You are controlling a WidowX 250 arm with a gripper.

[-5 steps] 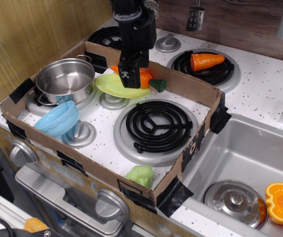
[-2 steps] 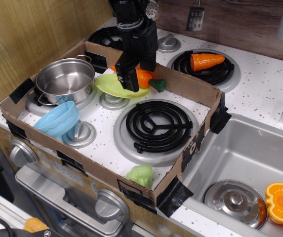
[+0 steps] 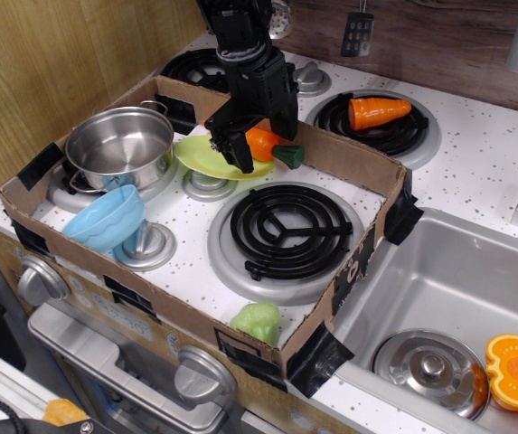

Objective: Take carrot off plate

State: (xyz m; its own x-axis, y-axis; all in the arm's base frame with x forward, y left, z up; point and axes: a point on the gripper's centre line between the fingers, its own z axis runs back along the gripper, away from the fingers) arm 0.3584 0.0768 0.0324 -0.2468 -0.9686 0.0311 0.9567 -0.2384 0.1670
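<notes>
The carrot (image 3: pixel 262 143) is orange with a dark green stem cap (image 3: pixel 288 155). It lies across the far right part of the lime-green plate (image 3: pixel 202 156), its cap sticking out past the rim. My black gripper (image 3: pixel 237 152) comes down from above, tilted, with its fingers either side of the carrot's middle and still open. The carrot's thin end is hidden behind the gripper. The plate rests on a small burner inside the cardboard-walled area.
A steel pot (image 3: pixel 119 145) stands left of the plate and a light blue bowl (image 3: pixel 107 218) in front of it. A large black burner (image 3: pixel 285 230) lies to the right front. A stubby orange carrot piece (image 3: pixel 378 111) sits outside the cardboard wall (image 3: pixel 349 158). A green toy (image 3: pixel 257 320) lies at the front.
The gripper has tilted and turned over the carrot and sits slightly lower, its fingers now around it. The carrot and plate have barely shifted.
</notes>
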